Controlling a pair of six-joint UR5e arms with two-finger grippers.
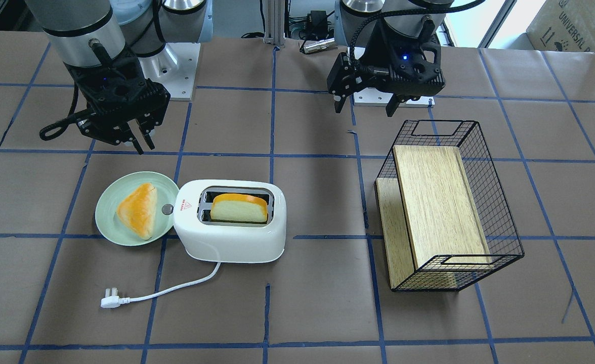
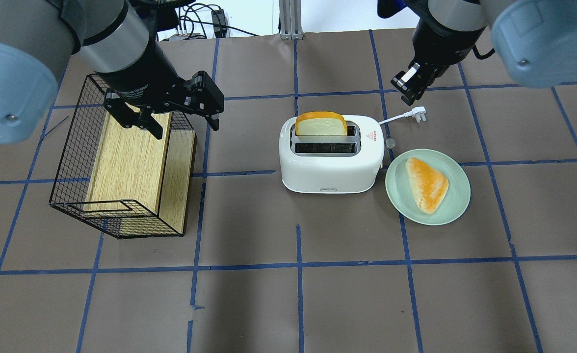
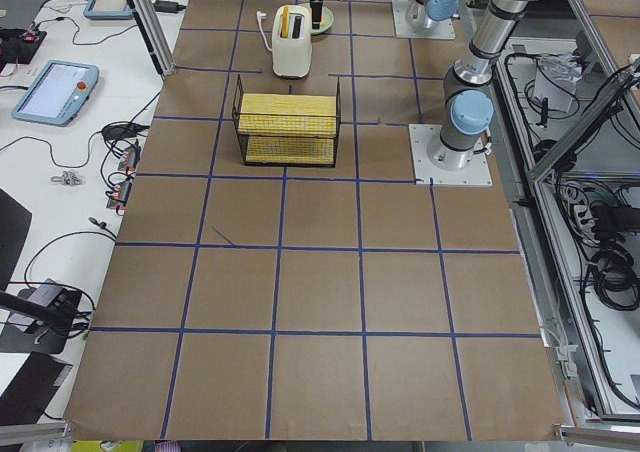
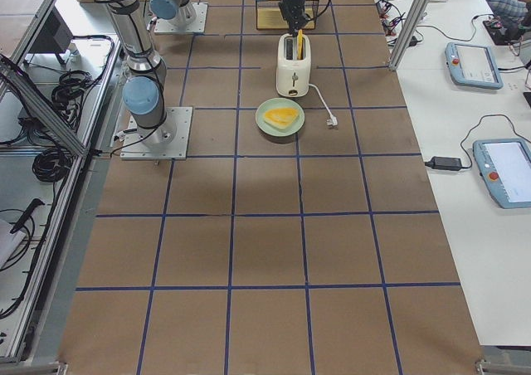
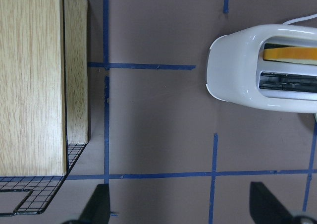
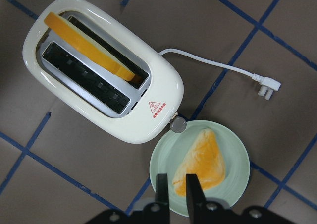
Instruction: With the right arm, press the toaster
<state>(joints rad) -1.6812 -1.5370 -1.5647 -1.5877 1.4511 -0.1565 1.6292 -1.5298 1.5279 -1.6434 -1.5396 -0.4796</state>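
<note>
right arm [image 1: 77, 45]: raised, jaws all but closed | left arm [image 2: 117, 39]: raised, jaws spread wide

The front-facing and overhead views look steeply down from opposite sides, both catching the toaster [image 1: 237, 247] mid-surface [image 1: 317, 303]. Two distant side views look along the surface from its ends. Both wrist cameras look straight down, close, sharing the toaster.

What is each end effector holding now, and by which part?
Nothing: the left end effector and the right end effector are both empty.
</note>
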